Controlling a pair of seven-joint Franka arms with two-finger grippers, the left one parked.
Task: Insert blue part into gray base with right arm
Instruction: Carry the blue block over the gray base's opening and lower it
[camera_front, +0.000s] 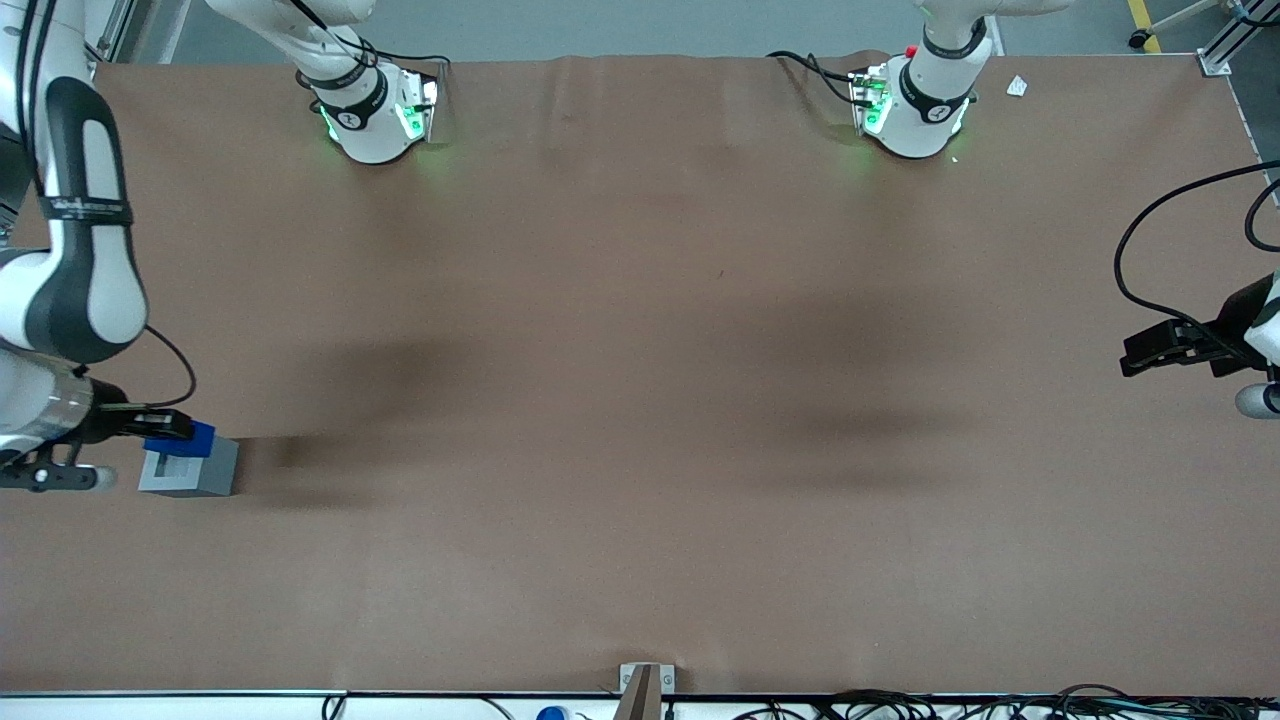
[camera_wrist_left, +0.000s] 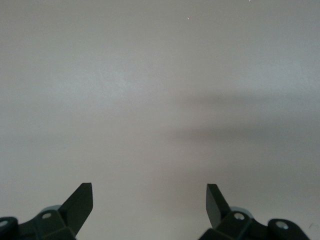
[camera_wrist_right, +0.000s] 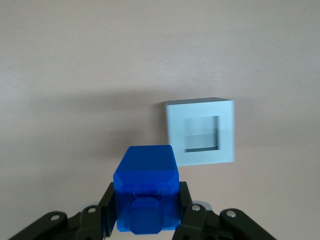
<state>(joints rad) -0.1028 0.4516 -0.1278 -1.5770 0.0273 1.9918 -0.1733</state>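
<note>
My right arm's gripper (camera_front: 172, 428) (camera_wrist_right: 146, 202) is shut on the blue part (camera_front: 184, 438) (camera_wrist_right: 146, 186), a bright-blue block whose raised stub faces the wrist camera. It hangs above the table at the working arm's end. The gray base (camera_front: 190, 468) (camera_wrist_right: 200, 132) rests on the brown table with its square recess (camera_wrist_right: 201, 133) facing up and nothing in it. In the front view the blue part overlaps the base's edge farther from the front camera. In the wrist view the part is off to one side of the recess, not over it.
The brown table surface (camera_front: 640, 400) stretches from the base toward the parked arm's end. Both arm pedestals (camera_front: 375, 110) (camera_front: 915, 105) stand at the table's edge farthest from the front camera. A small bracket (camera_front: 645, 685) sits at the nearest edge.
</note>
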